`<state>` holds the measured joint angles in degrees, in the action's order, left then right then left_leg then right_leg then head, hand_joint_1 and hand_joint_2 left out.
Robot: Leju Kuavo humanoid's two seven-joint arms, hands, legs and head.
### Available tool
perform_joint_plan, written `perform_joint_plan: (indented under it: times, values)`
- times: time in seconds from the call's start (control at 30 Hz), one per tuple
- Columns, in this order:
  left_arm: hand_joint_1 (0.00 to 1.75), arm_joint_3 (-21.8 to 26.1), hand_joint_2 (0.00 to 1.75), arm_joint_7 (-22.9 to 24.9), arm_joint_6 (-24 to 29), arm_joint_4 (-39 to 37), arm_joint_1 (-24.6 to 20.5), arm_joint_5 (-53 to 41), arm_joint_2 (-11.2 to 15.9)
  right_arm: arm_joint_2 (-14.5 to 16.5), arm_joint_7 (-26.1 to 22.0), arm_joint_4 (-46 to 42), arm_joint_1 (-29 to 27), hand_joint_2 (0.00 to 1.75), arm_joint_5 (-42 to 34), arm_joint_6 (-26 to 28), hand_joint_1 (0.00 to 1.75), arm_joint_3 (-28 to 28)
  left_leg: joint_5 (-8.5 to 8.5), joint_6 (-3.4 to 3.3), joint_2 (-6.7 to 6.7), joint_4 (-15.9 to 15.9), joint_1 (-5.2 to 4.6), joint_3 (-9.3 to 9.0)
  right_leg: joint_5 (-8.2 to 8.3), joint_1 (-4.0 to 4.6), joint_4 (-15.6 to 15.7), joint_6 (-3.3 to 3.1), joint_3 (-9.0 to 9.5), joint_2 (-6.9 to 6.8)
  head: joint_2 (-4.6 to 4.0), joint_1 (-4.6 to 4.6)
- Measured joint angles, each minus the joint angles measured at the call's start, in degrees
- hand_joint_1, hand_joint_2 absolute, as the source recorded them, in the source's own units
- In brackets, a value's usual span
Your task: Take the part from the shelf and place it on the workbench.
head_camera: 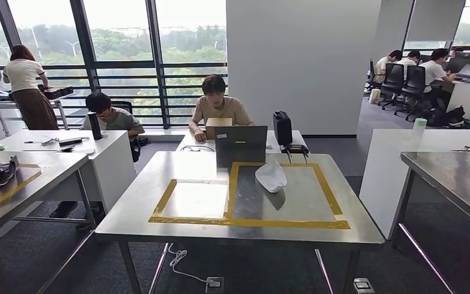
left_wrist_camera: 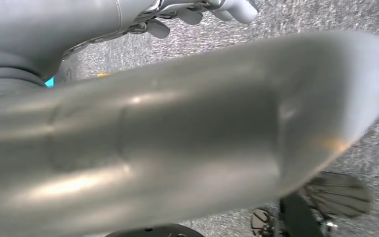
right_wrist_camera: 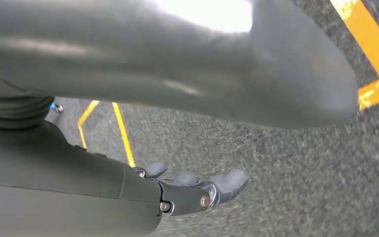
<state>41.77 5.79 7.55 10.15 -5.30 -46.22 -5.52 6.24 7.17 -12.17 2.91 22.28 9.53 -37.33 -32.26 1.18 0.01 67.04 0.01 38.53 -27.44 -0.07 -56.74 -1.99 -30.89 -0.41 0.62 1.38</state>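
Observation:
A white curved part (head_camera: 271, 176) lies on the steel workbench (head_camera: 159, 228), inside the right section of a yellow taped rectangle (head_camera: 248, 222). My left hand (left_wrist_camera: 177, 138) hangs over grey carpet, its thick thumb near the camera and its fingers (left_wrist_camera: 202, 12) spread with nothing in them. Also over the carpet, my right hand (right_wrist_camera: 103, 192) has its fingers (right_wrist_camera: 212, 187) extended and apart from the thumb (right_wrist_camera: 256, 74), and it holds nothing.
A laptop (head_camera: 240, 146) and a black case (head_camera: 282, 127) stand at the workbench's far edge, with a person (head_camera: 218, 107) seated behind. Steel tables flank it left (head_camera: 12, 184) and right (head_camera: 453, 177). A cable (head_camera: 183, 266) lies underneath. Yellow tape (right_wrist_camera: 370, 44) marks the carpet.

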Motion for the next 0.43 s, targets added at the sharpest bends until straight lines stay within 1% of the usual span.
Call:
perform_joint_plan:
  times: [0.03, 0.07, 0.1, 0.13, 0.17, 0.2, 0.23, 0.27, 0.3, 0.37, 0.4, 0.43]
  values:
    - [0.0, -0.2, 0.0, 0.2, -0.1, 0.0, -0.1, -0.1, 0.0, 0.0, -1.0, 0.0, 0.0, 0.0, 0.1, -1.0, 0.0, 0.0, -1.99, 0.25, 0.01, 3.4, 0.11, 0.46, 0.61, 0.03, -0.1, 0.02, -0.82, -0.06, -0.01, 0.02]
    - [0.0, -0.3, 0.0, 0.3, -0.2, 0.0, -0.2, -0.1, 0.0, 0.0, -2.1, 0.1, 0.1, 0.0, 0.3, -2.0, 0.0, 0.0, -2.66, 0.44, 0.01, 5.9, 0.2, 0.41, 1.21, 0.06, -0.2, 0.07, -1.7, -0.14, -0.01, 0.01]
    - [0.0, -0.4, 0.0, 0.4, -0.2, 0.0, -0.2, -0.2, 0.0, 0.0, -2.9, 0.1, 0.3, 0.0, 0.4, -2.8, 0.0, 0.0, -2.06, 0.56, 0.01, 6.8, 0.28, -0.38, 1.81, 0.06, -0.4, 0.16, -2.6, -0.19, -0.01, 0.01]
    - [0.0, -0.5, 0.0, 0.4, -0.2, 0.0, -0.3, -0.2, 0.0, 0.0, -3.3, 0.2, 0.6, 0.0, 0.5, -3.5, 0.0, 0.1, -0.62, 0.61, 0.02, 5.7, 0.37, -2.07, 2.39, 0.04, -0.7, 0.3, -3.49, -0.22, -0.01, 0.0]
    - [0.0, -0.5, 0.0, 0.4, -0.2, 0.0, -0.3, -0.4, 0.0, 0.0, -3.4, 0.2, 0.8, 0.0, 0.7, -4.1, 0.0, 0.1, 0.85, 0.62, 0.02, 2.8, 0.47, -4.64, 2.93, 0.01, -0.9, 0.48, -4.31, -0.23, 0.0, 0.0]
    - [0.0, -0.6, 0.0, 0.3, -0.3, 0.0, -0.5, -0.6, 0.0, 0.0, -3.2, 0.3, 1.1, 0.0, 1.0, -4.4, 0.0, 0.2, 1.26, 0.6, 0.01, -1.3, 0.49, -7.7, 3.45, 0.03, -1.2, 0.75, -5.04, -0.24, 0.01, 0.0]
    - [0.0, -0.7, 0.0, 0.3, -0.3, 0.0, -0.7, -0.8, 0.0, 0.0, -2.8, 0.4, 1.3, 0.0, 1.3, -4.7, 0.0, 0.3, 1.11, 0.35, -0.09, -5.1, 0.39, -10.25, 3.97, 0.05, -1.3, 1.05, -5.59, -0.28, 0.01, -0.02]
    - [0.0, -0.8, 0.0, 0.3, -0.3, 0.0, -0.9, -1.0, -0.1, 0.0, -2.4, 0.4, 1.5, 0.0, 1.6, -4.8, 0.0, 0.5, 0.63, 0.08, -0.18, -8.0, 0.28, -11.84, 4.49, 0.07, -1.4, 1.36, -5.92, -0.32, 0.01, 0.0]
    - [0.0, -1.0, 0.0, 0.3, -0.3, 0.0, -1.0, -1.2, -0.1, 0.0, -2.0, 0.5, 1.7, 0.0, 1.9, -4.9, 0.0, 0.6, 0.14, -0.29, -0.27, -9.5, 0.04, -12.41, 5.05, 0.06, -1.3, 1.69, -6.11, -0.37, 0.0, 0.0]
    - [0.0, -1.1, 0.0, 0.5, -0.4, 0.0, -1.1, -1.5, -0.1, 0.1, -0.8, 0.8, 1.8, 0.0, 2.5, -4.9, 0.0, 1.0, 0.84, -1.3, -0.21, -9.9, -0.15, -11.64, 5.81, -0.18, -1.2, 2.35, -6.31, -0.32, -0.01, 0.05]
    - [0.0, -1.2, 0.0, 0.6, -0.4, 0.0, -1.1, -1.7, -0.1, 0.2, 0.0, 1.0, 1.7, 0.0, 2.8, -4.8, 0.0, 1.2, 1.35, -1.9, -0.1, -9.9, -0.16, -11.21, 5.06, -0.3, -1.7, 2.67, -6.64, -0.23, -0.01, 0.04]
    - [0.0, -1.2, 0.0, 0.7, -0.5, 0.0, -1.2, -1.9, -0.1, 0.3, 0.5, 1.1, 1.6, 0.0, 3.0, -4.8, 0.0, 1.4, 1.62, -2.23, -0.02, -10.0, -0.11, -11.01, 4.77, -0.37, -2.0, 2.86, -6.79, -0.17, 0.0, 0.04]
